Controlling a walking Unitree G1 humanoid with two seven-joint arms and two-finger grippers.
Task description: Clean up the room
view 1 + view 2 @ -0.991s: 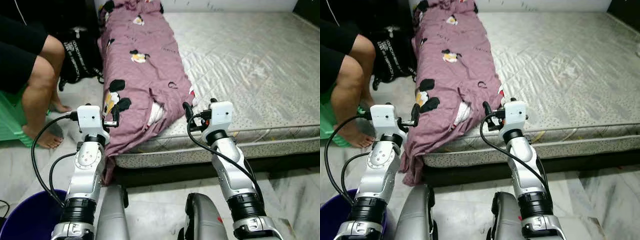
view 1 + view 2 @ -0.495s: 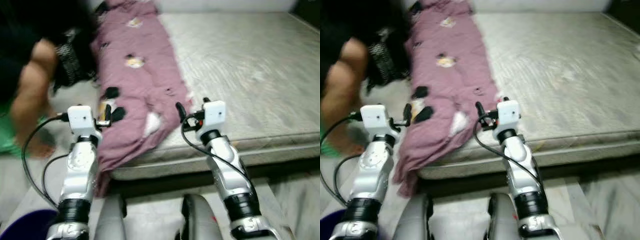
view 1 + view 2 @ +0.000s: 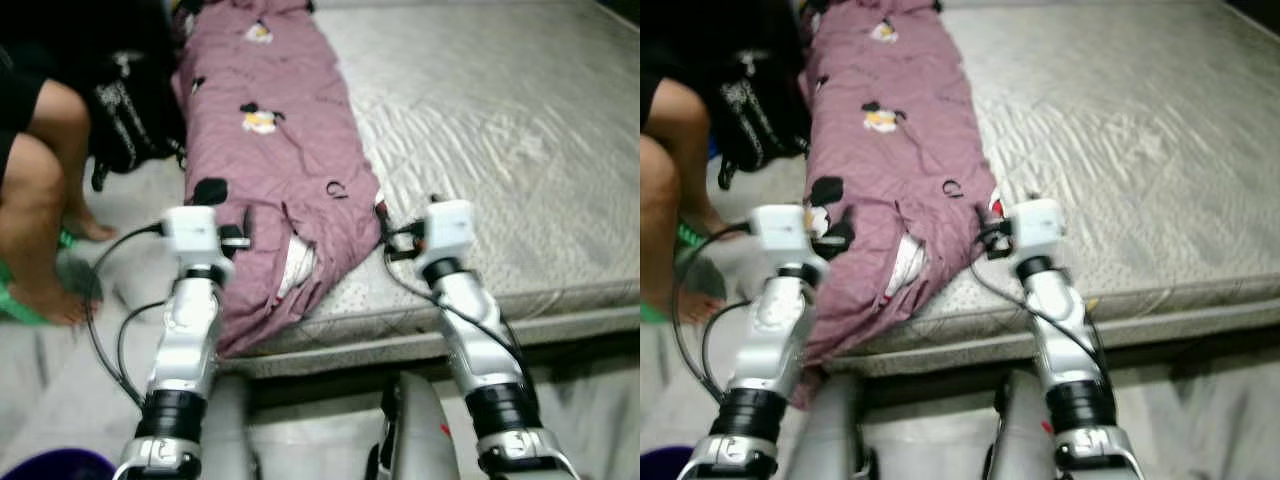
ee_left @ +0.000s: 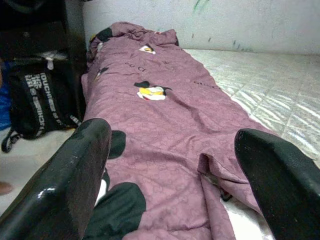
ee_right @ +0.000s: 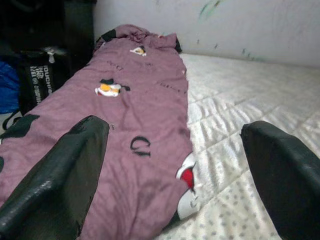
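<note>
Bedroom, pale tiled floor [image 3: 60,370], low bed [image 3: 520,130] with bare quilted grey mattress. Landmark: bed.

Purple blanket [image 3: 280,130] with cartoon prints laid lengthwise along left side of bed, from head end by the wall down to the foot edge; lower end bunched and hanging over the bed's near left corner toward the floor. White patch visible in a fold near that corner.

Left claw [image 4: 175,170] raised at the bed's near left corner, just above the draped end of blanket; fingers [image 4: 65,180] spread wide, nothing between them, blanket seen through the gap. No contact visible.

Right claw [image 5: 175,175] raised over the bed's foot edge, just right of blanket edge; fingers [image 5: 55,175] likewise spread wide, released, holding nothing. Blanket and bare mattress both seen through the gap.

Black bag [image 3: 135,110] with white lettering on floor left of bed, touching or nearly touching blanket side. Person's bare legs [image 3: 40,200] further left of bed, feet on floor beside something green [image 3: 20,300]. Purple bin rim [image 3: 50,468] on floor, well short of bed, lower left.
</note>
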